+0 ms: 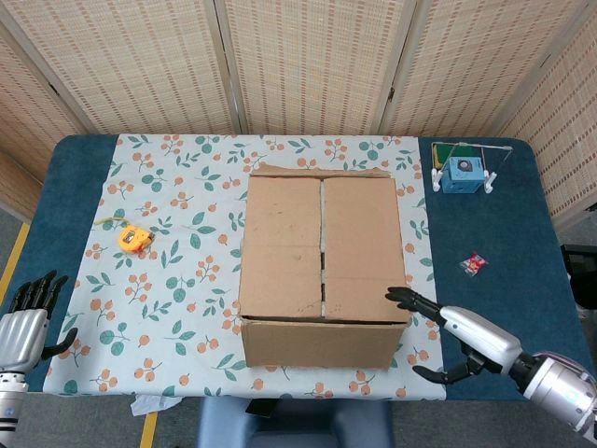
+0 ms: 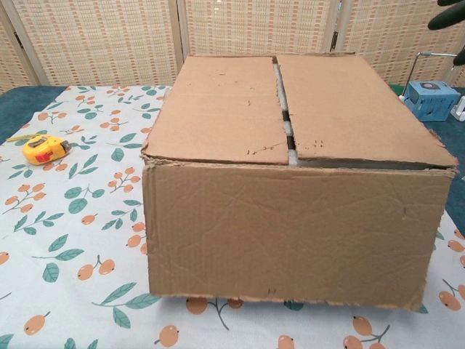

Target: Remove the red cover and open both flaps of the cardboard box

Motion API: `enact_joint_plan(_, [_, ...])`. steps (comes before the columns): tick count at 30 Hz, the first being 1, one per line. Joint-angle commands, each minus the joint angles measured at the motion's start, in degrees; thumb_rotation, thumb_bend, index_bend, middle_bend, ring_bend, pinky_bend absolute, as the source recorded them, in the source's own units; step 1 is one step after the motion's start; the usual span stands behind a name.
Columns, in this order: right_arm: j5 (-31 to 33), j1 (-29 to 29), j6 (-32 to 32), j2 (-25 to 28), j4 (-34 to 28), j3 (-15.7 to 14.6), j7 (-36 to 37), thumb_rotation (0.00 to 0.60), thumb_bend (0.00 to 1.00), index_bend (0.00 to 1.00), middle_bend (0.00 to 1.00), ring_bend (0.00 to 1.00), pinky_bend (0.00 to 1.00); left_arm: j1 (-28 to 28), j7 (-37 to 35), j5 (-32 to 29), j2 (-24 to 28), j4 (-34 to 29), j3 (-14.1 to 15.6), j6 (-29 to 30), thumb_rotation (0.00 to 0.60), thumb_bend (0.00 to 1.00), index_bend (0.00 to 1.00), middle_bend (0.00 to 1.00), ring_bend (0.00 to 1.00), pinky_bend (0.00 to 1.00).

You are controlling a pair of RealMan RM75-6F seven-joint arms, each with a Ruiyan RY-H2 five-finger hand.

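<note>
Right robot hand (image 1: 457,341): fingers spread apart, holding nothing, hovering just off the near right corner of the cardboard box (image 1: 319,266); dark fingertips (image 2: 452,14) show at the top right edge of the chest view. Left robot hand (image 1: 28,317): at the near left table (image 1: 79,163) edge, fingers extended and apart, holding nothing, well apart from the box.

Box sits mid-table on the floral tablecloth (image 1: 177,271). Both top flaps (image 2: 225,109) lie flat and closed, a narrow seam between them. Red cover not seen in either view.

Yellow tape measure (image 1: 133,240) on the cloth, left of the box. Blue cube in a white wire stand (image 1: 462,173) at the far right. Small candy wrapper (image 1: 475,264) on the bare blue table, right of the box.
</note>
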Motion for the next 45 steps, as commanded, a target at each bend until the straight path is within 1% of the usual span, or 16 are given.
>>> enact_joint_plan(1, [-11.03, 5.92, 14.74, -4.06, -4.89, -5.15, -8.51, 0.6, 0.39, 0.13, 0.0, 0.08, 0.03, -0.03, -0.25, 0.08, 0.04, 0.04, 0.02, -0.04, 0.6, 0.38, 0.0, 0.0, 0.0, 0.0])
enact_joint_plan(4, [-20.61, 11.98, 24.19, -5.69, -6.07, -10.42, -13.74, 0.6, 0.39, 0.23, 0.0, 0.05, 0.0, 0.01, -0.84, 0.39, 0.29, -0.04, 0.08, 0.05, 0.6, 0.38, 0.0, 0.0, 0.0, 0.0])
enact_joint_plan(5, [-24.98, 14.67, 27.83, -6.12, -5.99, -12.83, -16.15, 0.599, 0.39, 0.27, 0.0, 0.04, 0.0, 0.04, -1.15, 0.5, 0.37, -0.02, 0.11, 0.09, 0.6, 0.38, 0.0, 0.0, 0.0, 0.0])
enact_joint_plan(6, [-28.1, 16.69, 30.48, -6.27, -5.78, -14.83, -17.75, 0.582, 0.39, 0.29, 0.0, 0.03, 0.0, 0.07, -1.37, 0.58, 0.42, 0.01, 0.14, 0.12, 0.6, 0.38, 0.0, 0.0, 0.0, 0.0])
enact_joint_plan(7, [-31.52, 19.46, 33.68, -6.28, -5.44, -17.58, -19.23, 0.557, 0.39, 0.31, 0.0, 0.02, 0.0, 0.07, -1.66, 0.65, 0.5, 0.06, 0.16, 0.09, 0.6, 0.38, 0.0, 0.0, 0.0, 0.0])
enact_joint_plan(8, [-33.51, 21.64, 35.85, -6.25, -5.11, -19.64, -19.93, 0.513, 0.39, 0.33, 0.0, 0.01, 0.0, 0.07, -1.88, 0.69, 0.56, 0.1, 0.17, 0.05, 0.6, 0.38, 0.0, 0.0, 0.0, 0.0])
enact_joint_plan(10, [-36.34, 26.23, 39.39, -5.88, -4.06, -23.7, -20.78, 0.424, 0.43, 0.37, 0.0, 0.0, 0.0, 0.07, -2.27, 0.79, 0.68, 0.15, 0.22, -0.04, 0.6, 0.38, 0.0, 0.0, 0.0, 0.0])
enact_joint_plan(11, [-37.56, 29.31, 41.4, -5.38, -3.23, -26.31, -21.32, 0.394, 0.44, 0.38, 0.0, 0.0, 0.0, 0.07, -2.52, 0.89, 0.76, 0.17, 0.26, -0.03, 0.6, 0.38, 0.0, 0.0, 0.0, 0.0])
enact_joint_plan(15, [-38.63, 39.41, 47.24, -4.14, -0.62, -34.47, -23.84, 0.309, 0.45, 0.43, 0.0, 0.0, 0.0, 0.07, -3.1, 1.36, 0.93, 0.36, 0.37, 0.04, 0.6, 0.38, 0.0, 0.0, 0.0, 0.0])
enact_joint_plan(18, [-36.29, 46.6, 51.35, -3.45, 1.21, -40.56, -26.52, 0.269, 0.46, 0.46, 0.0, 0.0, 0.0, 0.08, -3.92, 1.49, 1.16, 0.39, 0.4, -0.04, 0.6, 0.38, 0.0, 0.0, 0.0, 0.0])
enact_joint_plan(23, [-28.39, 57.47, 59.19, -2.35, 3.54, -50.43, -32.97, 0.257, 0.48, 0.48, 0.0, 0.0, 0.0, 0.31, -5.4, 1.96, 1.57, 0.46, 0.47, 0.35, 0.6, 0.38, 0.0, 0.0, 0.0, 0.0])
enact_joint_plan(26, [-22.71, 63.17, 63.97, -1.92, 4.09, -55.42, -36.7, 0.247, 0.49, 0.48, 0.0, 0.0, 0.0, 0.41, -6.04, 1.96, 1.71, 0.54, 0.44, 0.46, 0.6, 0.38, 0.0, 0.0, 0.0, 0.0])
enact_joint_plan(29, [-17.63, 68.01, 67.97, -1.63, 4.37, -59.34, -38.98, 0.241, 0.49, 0.49, 0.0, 0.0, 0.0, 0.48, -6.44, 1.97, 1.8, 0.65, 0.43, 0.53, 0.6, 0.38, 0.0, 0.0, 0.0, 0.0])
enact_joint_plan(36, [-9.03, 76.39, 73.26, -1.56, 6.26, -65.94, -39.56, 0.238, 0.49, 0.49, 0.0, 0.0, 0.0, 0.39, -6.4, 1.6, 1.74, 0.78, 0.37, 0.13, 0.6, 0.38, 0.0, 0.0, 0.0, 0.0])
enact_joint_plan(40, [-7.27, 79.49, 74.5, -1.9, 8.11, -68.47, -37.37, 0.239, 0.49, 0.49, 0.0, 0.0, 0.0, 0.4, -6.41, 1.51, 1.72, 0.82, 0.28, 0.18, 0.6, 0.38, 0.0, 0.0, 0.0, 0.0])
enact_joint_plan(45, [-7.45, 81.63, 75.16, -2.19, 9.81, -70.55, -33.9, 0.238, 0.49, 0.49, 0.0, 0.0, 0.0, 0.42, -6.65, 1.43, 1.71, 0.9, 0.21, 0.19, 0.6, 0.38, 0.0, 0.0, 0.0, 0.0])
